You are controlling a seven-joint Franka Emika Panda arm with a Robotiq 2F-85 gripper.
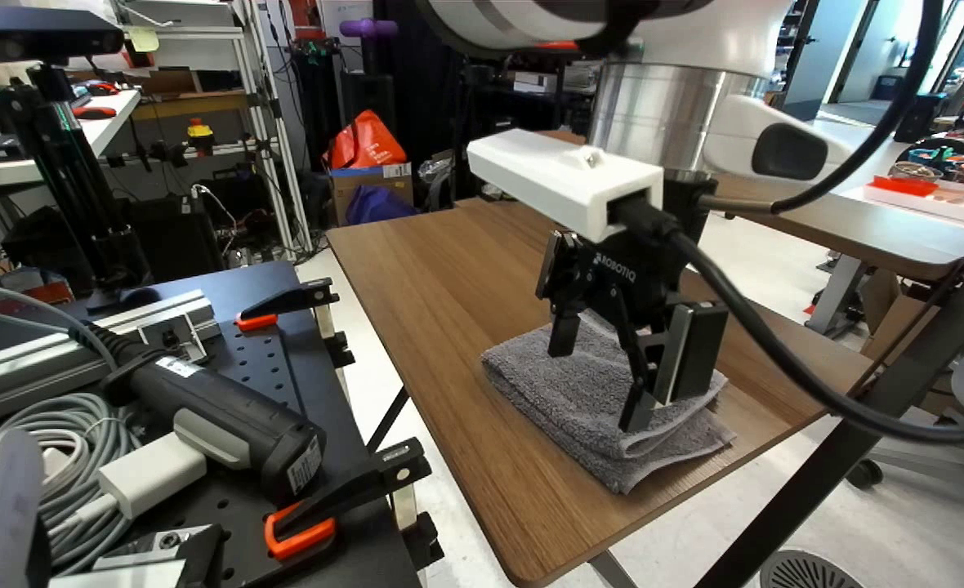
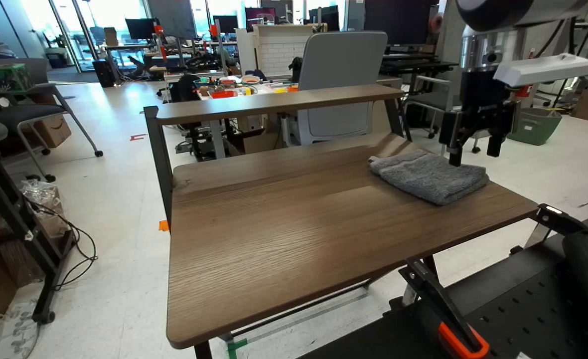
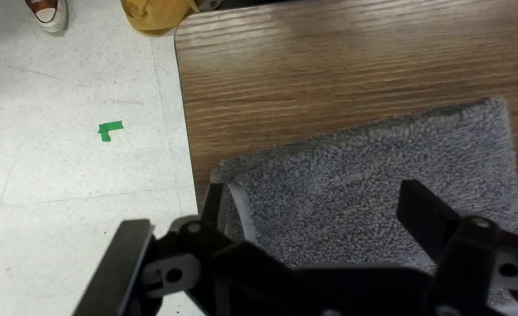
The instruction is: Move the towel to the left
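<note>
The grey towel lies folded on the brown wooden table, in an exterior view close to the table's end. It also shows in an exterior view at the table's right part, and in the wrist view. My gripper is open above the towel, fingers pointing down. It also shows in an exterior view and in the wrist view. In the wrist view one finger is over the towel's left edge and the other over its body. Nothing is held between the fingers. Whether a fingertip touches the towel I cannot tell.
The wooden table has a raised shelf along its far side. A black perforated bench with orange-handled clamps, a black handheld device and cables stands beside it. A grey chair stands behind the shelf.
</note>
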